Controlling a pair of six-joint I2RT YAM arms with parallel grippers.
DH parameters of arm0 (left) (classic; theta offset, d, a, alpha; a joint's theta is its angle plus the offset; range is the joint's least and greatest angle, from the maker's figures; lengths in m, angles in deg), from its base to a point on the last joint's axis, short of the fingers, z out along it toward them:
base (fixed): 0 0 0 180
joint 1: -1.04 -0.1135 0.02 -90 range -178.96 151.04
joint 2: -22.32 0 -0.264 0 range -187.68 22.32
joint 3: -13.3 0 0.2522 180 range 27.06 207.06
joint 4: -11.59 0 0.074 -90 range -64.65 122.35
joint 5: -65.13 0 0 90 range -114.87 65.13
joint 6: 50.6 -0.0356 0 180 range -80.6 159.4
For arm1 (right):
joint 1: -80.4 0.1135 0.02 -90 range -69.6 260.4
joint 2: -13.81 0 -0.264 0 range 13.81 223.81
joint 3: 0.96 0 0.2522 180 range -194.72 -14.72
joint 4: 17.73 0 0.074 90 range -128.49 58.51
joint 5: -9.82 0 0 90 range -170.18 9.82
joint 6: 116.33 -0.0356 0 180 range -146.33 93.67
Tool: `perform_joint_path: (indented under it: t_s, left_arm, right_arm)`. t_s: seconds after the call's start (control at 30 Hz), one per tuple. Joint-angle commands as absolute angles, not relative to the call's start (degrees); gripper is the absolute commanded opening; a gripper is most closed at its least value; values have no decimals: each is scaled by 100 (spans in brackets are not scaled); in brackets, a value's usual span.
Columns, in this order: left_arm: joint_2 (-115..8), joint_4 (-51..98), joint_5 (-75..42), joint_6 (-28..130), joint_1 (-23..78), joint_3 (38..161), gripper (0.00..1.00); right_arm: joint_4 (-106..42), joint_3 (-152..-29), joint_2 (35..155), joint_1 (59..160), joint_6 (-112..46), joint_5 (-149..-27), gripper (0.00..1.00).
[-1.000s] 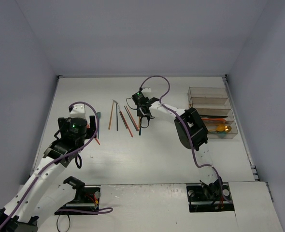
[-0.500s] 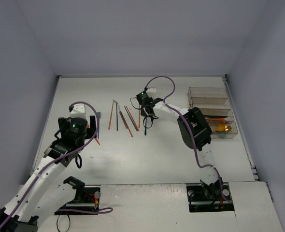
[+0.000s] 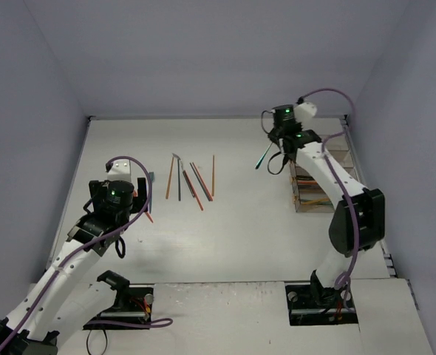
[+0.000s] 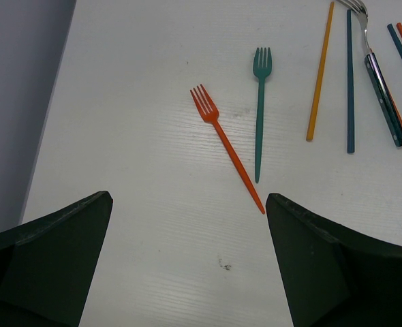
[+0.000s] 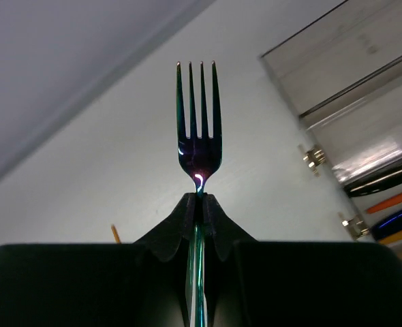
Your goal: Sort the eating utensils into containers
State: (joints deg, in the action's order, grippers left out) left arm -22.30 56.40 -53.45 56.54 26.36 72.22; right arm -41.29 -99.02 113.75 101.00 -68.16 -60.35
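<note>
A: Fork?
B: Slim, four tines, glossy dark green with a purple sheen. The fork [image 5: 196, 133] stands upright at the centre of the right wrist view. In the overhead view it sits upper right, beside the bins.
A: Grip?
B: The right gripper [image 5: 197, 204] is pinched tight on its neck, a black pad on each side.
A: Containers?
B: Clear rectangular bins [image 5: 351, 82] with brownish walls, upper right. Orange and blue handles show at the right edge.
A: Other arm?
B: The left gripper [image 4: 187, 218] is spread wide with nothing between its matte black fingers. Above it in frame, on the white grained table [image 4: 119, 102], an orange fork [image 4: 225, 153] and a teal fork [image 4: 259, 116] lie flat, handle ends near each other.
</note>
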Motion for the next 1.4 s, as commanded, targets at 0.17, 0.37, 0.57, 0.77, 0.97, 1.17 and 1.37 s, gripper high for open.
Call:
perform_joint_path:
  t_s: [0.17, 0.37, 0.57, 0.77, 0.97, 1.17, 1.37]
  left_arm:
    - [-2224, 5409, -5459, 5618, 2582, 7329, 95]
    - [-2239, 5415, -5484, 5618, 2582, 7329, 95]
    - [-2287, 5411, -5485, 5610, 2582, 7327, 95]
    - [-2332, 5434, -5504, 5610, 2582, 7329, 95]
    - [-2400, 5418, -5501, 5601, 2582, 7329, 95]
    - [-2465, 5423, -5496, 5592, 2582, 7338, 95]
    - [-2487, 5427, -5510, 5592, 2582, 7338, 95]
  right_arm:
    - [-4070, -9009, 10357, 8517, -8714, -4936, 0]
    - [-4063, -8861, 10542, 8021, -9559, -4667, 0]
    - [-4063, -9052, 11029, 7602, -10068, -4499, 0]
    - [-4063, -9348, 11595, 7412, -10152, -4536, 0]
    - [-4059, -9597, 12050, 7364, -10227, -4718, 0]
    - [-4054, -9776, 12415, 7364, -10194, -4940, 0]
    - [-4046, -9771, 12566, 7387, -10184, -5205, 2]
